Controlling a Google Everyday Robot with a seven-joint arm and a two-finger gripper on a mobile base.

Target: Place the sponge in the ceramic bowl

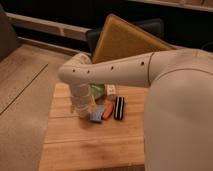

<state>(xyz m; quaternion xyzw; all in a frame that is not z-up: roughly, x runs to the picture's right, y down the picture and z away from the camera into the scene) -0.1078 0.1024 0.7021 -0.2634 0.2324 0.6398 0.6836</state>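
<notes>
Open board to the left of the gripper (82,111) and on its near side, out to the edges of the wooden table (75,145) it hangs well above. Crowded just to its right by the sponge (95,116), then the orange oblong item (106,111) just beside that, then the black bar (119,107) a little apart. Shut in behind by the ceramic bowl (97,91) and the pale cup (110,90), both partly hidden under the white arm (115,70), with that arm also barring the way up and to the right.

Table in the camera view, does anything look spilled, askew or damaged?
Nothing stands out. The sponge, orange item and black bar lie side by side; the hand is well above the table, just left of the sponge, the ceramic bowl behind it.
</notes>
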